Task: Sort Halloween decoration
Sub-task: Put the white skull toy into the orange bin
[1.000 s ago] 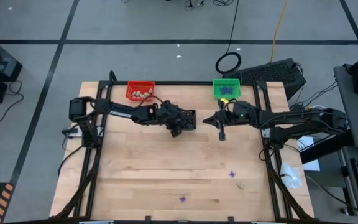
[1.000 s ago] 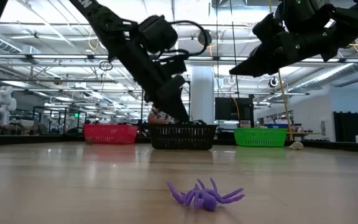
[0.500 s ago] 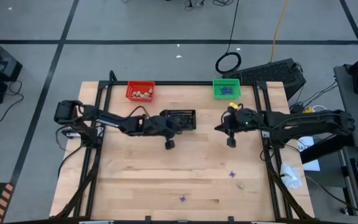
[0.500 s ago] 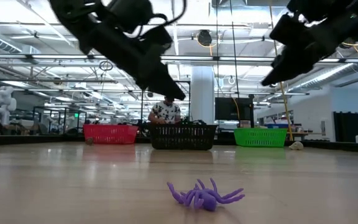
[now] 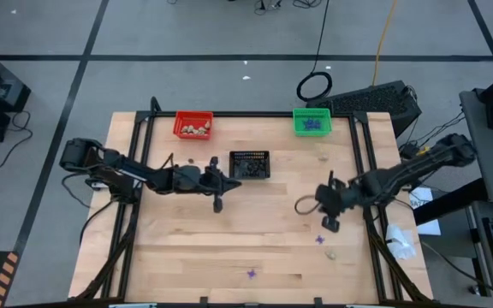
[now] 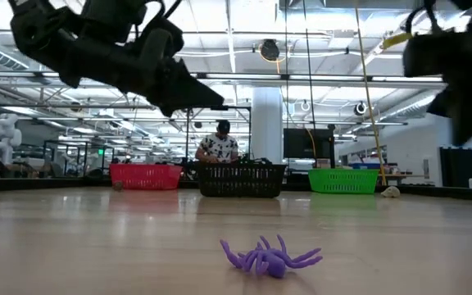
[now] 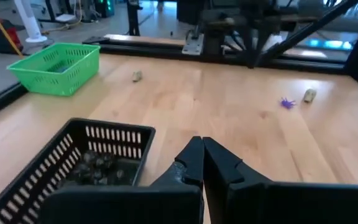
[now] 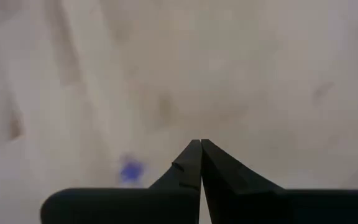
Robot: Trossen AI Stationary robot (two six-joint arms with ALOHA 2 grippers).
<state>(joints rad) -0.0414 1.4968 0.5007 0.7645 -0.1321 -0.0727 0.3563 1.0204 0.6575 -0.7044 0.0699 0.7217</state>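
Wooden table [image 5: 187, 248]: left gripper [image 5: 218, 205] closed, empty, arm raised, black basket [image 5: 249, 165] just beyond. Right gripper [image 5: 332, 226] closed, empty, purple spider [image 5: 320, 239] just beside tip.

Grey floor [image 5: 229, 34] crossed by black tape lines surrounds the wooden table [image 5: 229, 248]; beyond it, a white pillar [image 6: 266, 123] under bright ceiling lights.

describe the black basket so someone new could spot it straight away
On the wooden table, look along the far edge where three small baskets sit. The black basket lies between the red basket and green basket, slightly nearer the middle, holding dark bits.
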